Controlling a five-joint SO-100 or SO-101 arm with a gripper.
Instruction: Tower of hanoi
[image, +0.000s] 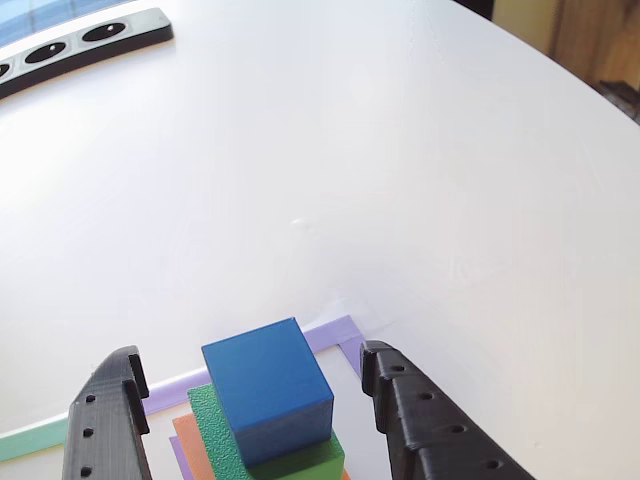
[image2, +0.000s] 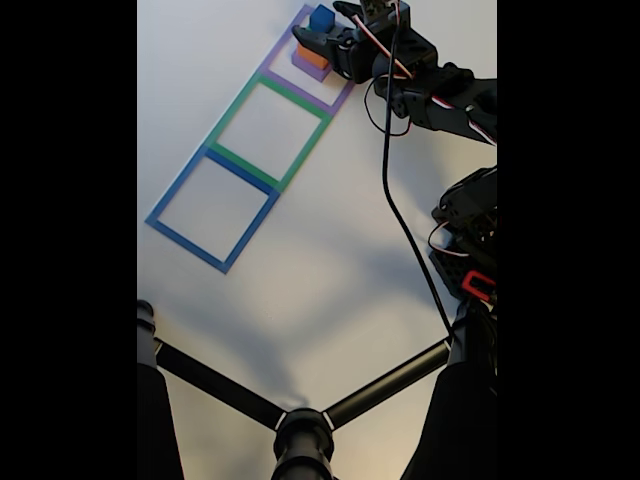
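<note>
1. My gripper (image: 255, 390) is spread wide, one black finger on each side of the blue cube (image: 268, 385), neither touching it.
2. The tower stands stacked in the purple tape square (image2: 318, 62) at the far end of the white table (image: 400, 150): blue on the green block (image: 215, 440), orange (image: 190, 440) and purple beneath, mostly cut off at the frame's bottom edge.
3. In the fixed view the green tape square (image2: 268, 135) and blue tape square (image2: 212, 208) sit vacant.
4. I judge the cube light, rigid and matte, so not slippery.
5. I would pinch its two flat side faces, mid-height, clear of the green block.
</note>
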